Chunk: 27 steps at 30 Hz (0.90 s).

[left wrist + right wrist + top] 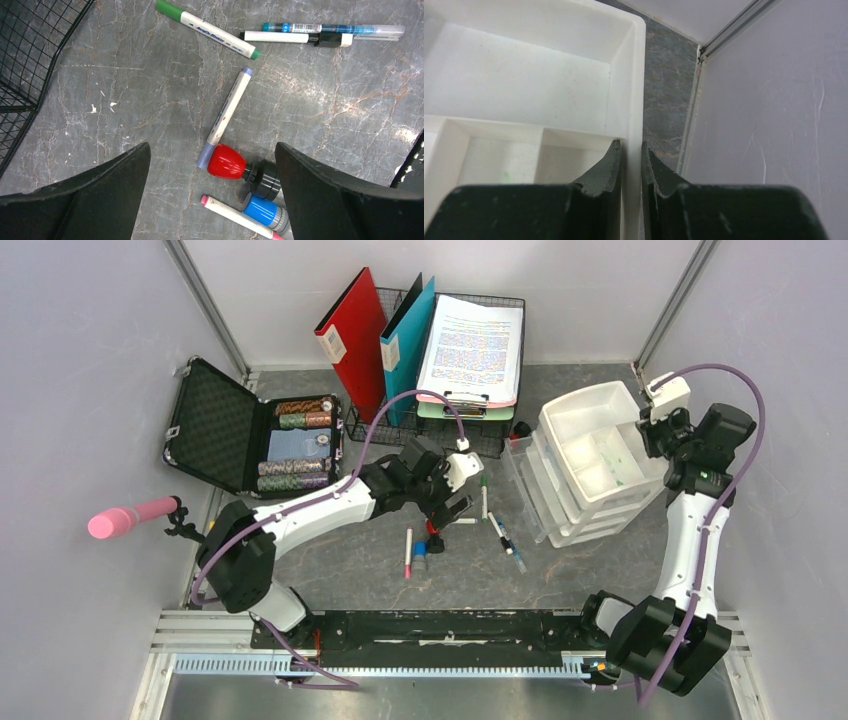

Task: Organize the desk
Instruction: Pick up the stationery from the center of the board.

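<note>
**Soft, even light, with blur low in the close views**

Diffuse light from above fills the overhead view, leaving the pale walls (90, 360) evenly bright and only faint shadows on the bench (470, 580). In the left wrist view a pale sheen crosses the stone at centre right, while the left hand (211, 147) shows its fingers (90, 200) dark and soft-edged along the bottom. In the right wrist view the white tray (524, 75) looks bright but grainy; the right hand (630, 144) blurs at lower centre.

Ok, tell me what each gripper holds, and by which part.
The right gripper pinches a side wall of the white tray; the left gripper holds nothing.
</note>
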Available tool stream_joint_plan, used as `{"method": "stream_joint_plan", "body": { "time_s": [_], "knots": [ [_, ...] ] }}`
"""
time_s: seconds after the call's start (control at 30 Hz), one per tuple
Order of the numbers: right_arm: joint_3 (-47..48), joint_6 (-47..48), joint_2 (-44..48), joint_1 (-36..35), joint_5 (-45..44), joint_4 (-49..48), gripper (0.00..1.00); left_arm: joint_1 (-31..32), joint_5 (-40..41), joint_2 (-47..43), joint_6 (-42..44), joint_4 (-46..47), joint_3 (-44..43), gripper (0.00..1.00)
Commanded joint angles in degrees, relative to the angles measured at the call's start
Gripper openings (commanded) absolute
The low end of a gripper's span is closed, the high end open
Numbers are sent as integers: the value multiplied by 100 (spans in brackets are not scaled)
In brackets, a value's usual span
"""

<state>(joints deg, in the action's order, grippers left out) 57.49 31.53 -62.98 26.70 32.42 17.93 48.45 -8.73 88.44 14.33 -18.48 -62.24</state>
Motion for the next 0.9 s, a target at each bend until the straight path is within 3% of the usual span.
{"method": "stream_joint_plan", "body": {
  "time_s": [0.0,0.37,0.87],
  "knots": [
    [22,907,-264,228,-911,1876,0,-17,61,56,443,-35,-259,100],
    [516,1218,-534,270,-1003,2181,0,24,28,722,1200,-507,-614,100],
    [1029,1953,-643,353,-993,2927,0,164,47,1185,1339,-510,-919,100]
  ]
}}
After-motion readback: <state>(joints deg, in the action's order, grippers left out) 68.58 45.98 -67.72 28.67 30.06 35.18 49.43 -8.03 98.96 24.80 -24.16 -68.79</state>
